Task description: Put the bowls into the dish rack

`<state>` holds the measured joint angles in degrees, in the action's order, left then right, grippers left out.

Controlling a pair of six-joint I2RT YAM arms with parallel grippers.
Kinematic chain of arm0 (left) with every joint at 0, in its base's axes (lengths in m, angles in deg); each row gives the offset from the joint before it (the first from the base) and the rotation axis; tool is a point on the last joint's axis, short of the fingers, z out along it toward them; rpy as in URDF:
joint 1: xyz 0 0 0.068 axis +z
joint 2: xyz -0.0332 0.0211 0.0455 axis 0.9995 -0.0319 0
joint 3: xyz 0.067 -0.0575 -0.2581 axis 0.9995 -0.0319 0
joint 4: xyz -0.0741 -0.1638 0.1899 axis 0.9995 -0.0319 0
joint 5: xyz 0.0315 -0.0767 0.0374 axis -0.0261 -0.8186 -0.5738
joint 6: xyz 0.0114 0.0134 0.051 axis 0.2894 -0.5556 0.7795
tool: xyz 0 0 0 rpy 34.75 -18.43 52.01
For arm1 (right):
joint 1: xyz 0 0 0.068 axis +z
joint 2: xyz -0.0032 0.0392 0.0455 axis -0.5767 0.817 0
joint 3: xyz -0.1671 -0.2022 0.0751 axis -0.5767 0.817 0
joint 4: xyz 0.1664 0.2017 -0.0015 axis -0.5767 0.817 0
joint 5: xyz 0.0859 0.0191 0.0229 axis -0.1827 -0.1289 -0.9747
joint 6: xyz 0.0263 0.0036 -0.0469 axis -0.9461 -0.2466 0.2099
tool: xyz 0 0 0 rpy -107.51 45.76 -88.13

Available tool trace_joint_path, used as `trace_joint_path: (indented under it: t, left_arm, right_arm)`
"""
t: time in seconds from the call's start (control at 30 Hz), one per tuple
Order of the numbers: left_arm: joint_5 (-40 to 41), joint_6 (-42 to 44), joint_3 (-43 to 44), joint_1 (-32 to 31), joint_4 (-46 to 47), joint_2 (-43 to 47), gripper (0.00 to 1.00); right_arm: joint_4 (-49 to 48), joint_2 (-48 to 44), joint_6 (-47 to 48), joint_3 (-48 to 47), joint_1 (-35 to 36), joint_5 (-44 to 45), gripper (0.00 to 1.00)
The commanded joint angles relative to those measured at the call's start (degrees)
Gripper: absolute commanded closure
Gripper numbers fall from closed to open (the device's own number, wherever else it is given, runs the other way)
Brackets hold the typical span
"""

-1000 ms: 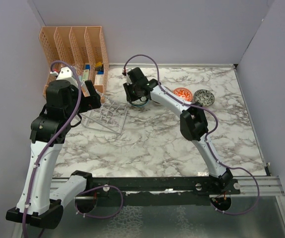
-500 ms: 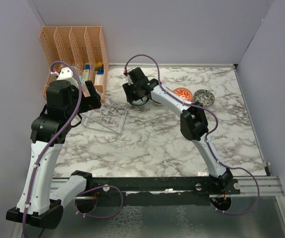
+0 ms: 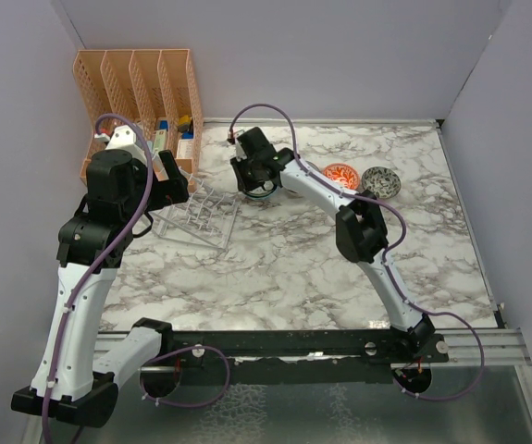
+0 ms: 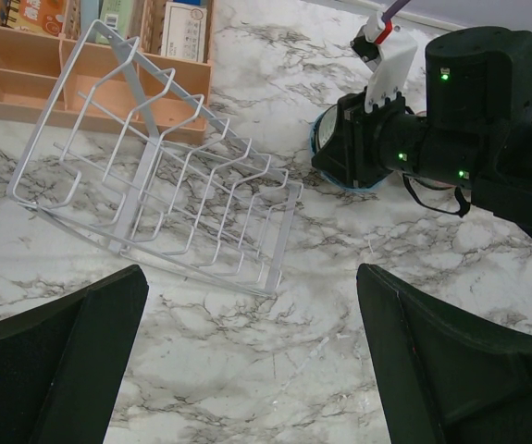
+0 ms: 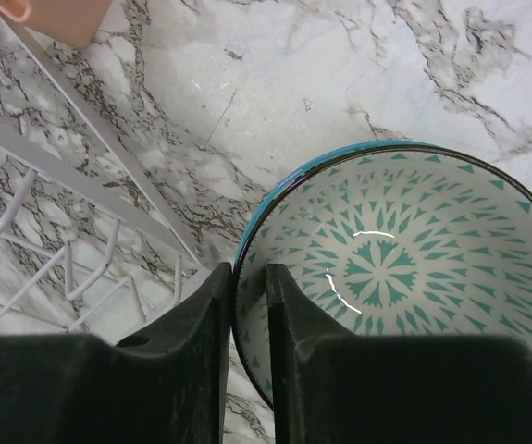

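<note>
My right gripper (image 3: 259,180) is shut on the rim of the teal-green patterned bowl (image 5: 404,268), one finger inside and one outside, just right of the dish rack (image 3: 196,215). The bowl's edge also shows under the gripper in the left wrist view (image 4: 358,185). The rack (image 4: 164,199) is a white wire frame and holds no bowls. My left gripper (image 4: 252,370) is open and empty, above the marble near the rack's front. The red-orange bowl (image 3: 340,174) and the grey speckled bowl (image 3: 380,181) sit side by side to the right. The pale grey-white bowl is partly hidden under my right arm.
The tall orange slotted organizer (image 3: 141,88) stands in the back left corner, holding boxes, right behind the rack. Its corner shows in the right wrist view (image 5: 62,14). Walls close the table at left, back and right.
My right gripper with the teal bowl has shifted only slightly near the rack's right end. The left arm has not moved.
</note>
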<state>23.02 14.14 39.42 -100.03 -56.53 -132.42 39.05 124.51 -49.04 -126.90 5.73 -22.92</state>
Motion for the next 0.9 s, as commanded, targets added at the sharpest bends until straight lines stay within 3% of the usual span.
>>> trace_joint_path:
  t: [0.0,0.1,0.43,0.63,0.87]
  left_arm:
    - [0.22,0.81,0.23,-0.16,1.23,0.88,0.01]
    - [0.34,0.86,0.4,-0.13,1.29,0.78,0.01]
    - [0.06,0.75,0.18,-0.16,1.43,0.77,0.01]
    - [-0.23,0.35,0.36,-0.13,1.54,0.56,0.01]
    - [-0.2,0.42,1.91,-0.16,1.07,0.06,0.01]
  right_arm:
    - [-0.19,0.56,0.41,-0.72,0.36,-0.75,0.9]
    - [-0.75,-0.85,0.26,-1.18,0.36,-0.19,0.99]
    - [0.52,-4.88,1.2,-2.22,0.35,0.24,0.99]
    - [-3.31,-10.22,0.38,2.31,0.28,0.04,0.99]
    - [-5.41,-14.24,-1.54,0.6,0.27,-2.69,0.99]
